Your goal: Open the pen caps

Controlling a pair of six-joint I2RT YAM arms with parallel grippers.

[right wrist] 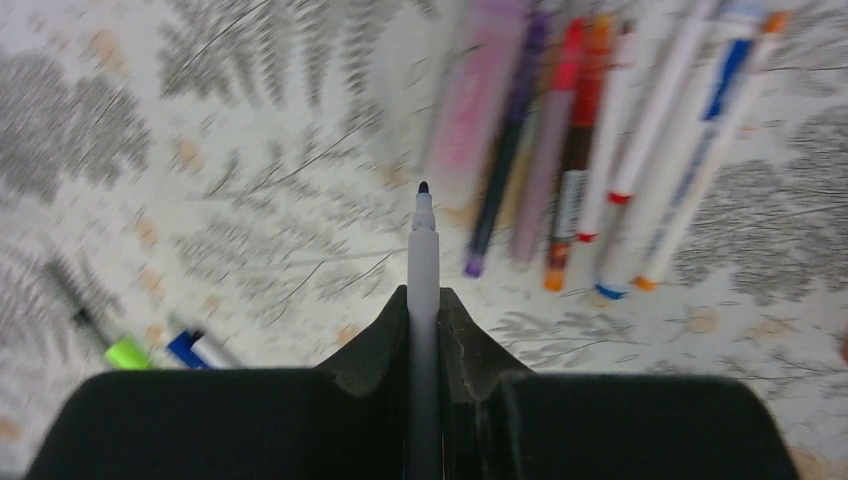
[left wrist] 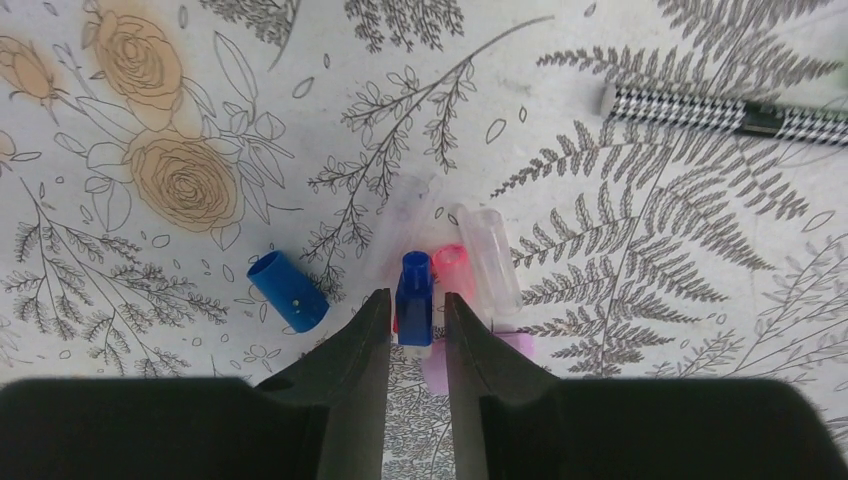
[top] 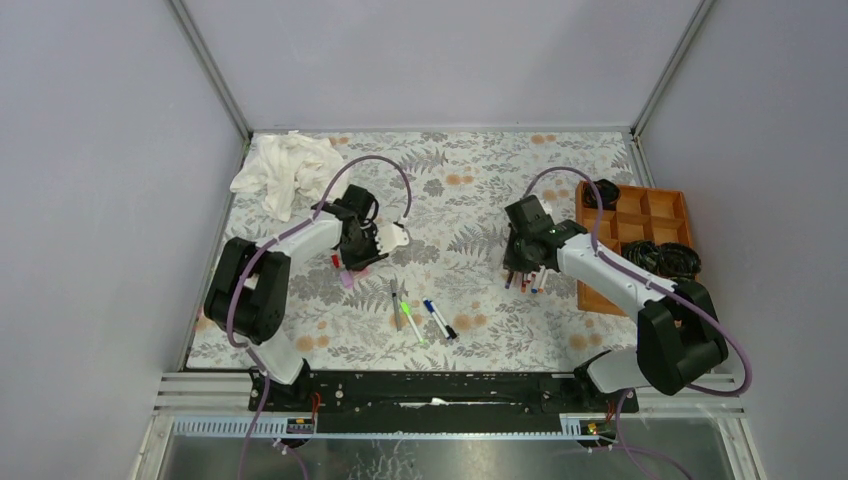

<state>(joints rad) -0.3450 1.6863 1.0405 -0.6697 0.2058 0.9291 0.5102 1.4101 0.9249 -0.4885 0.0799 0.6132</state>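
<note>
The left gripper [left wrist: 417, 298] stood slightly spread around the blue cap [left wrist: 414, 285], its axis along the jaws. The right gripper [right wrist: 423, 292] pinched an uncapped pen [right wrist: 423, 235].

We see a table covered by a pale tablecloth [top: 470, 170] printed with grey ferns and tan roses. The same print fills both close views. Plain grey walls close it in: the back wall [top: 440, 60] at 12 o'clock, the left wall [top: 90, 200] at 9 and the right wall [top: 780, 120] at 3. Slim aluminium posts [top: 210, 70] slant up from the two far corners. At 6 o'clock a black rail [top: 430, 385] runs along the near edge, with a dull metal sheet [top: 450, 450] below it. A crumpled white cloth [top: 285, 172] lies at 10 o'clock, and a wooden compartment tray [top: 662, 207] sits at 3. The light is even and soft, and we notice only faint shadows.
</note>
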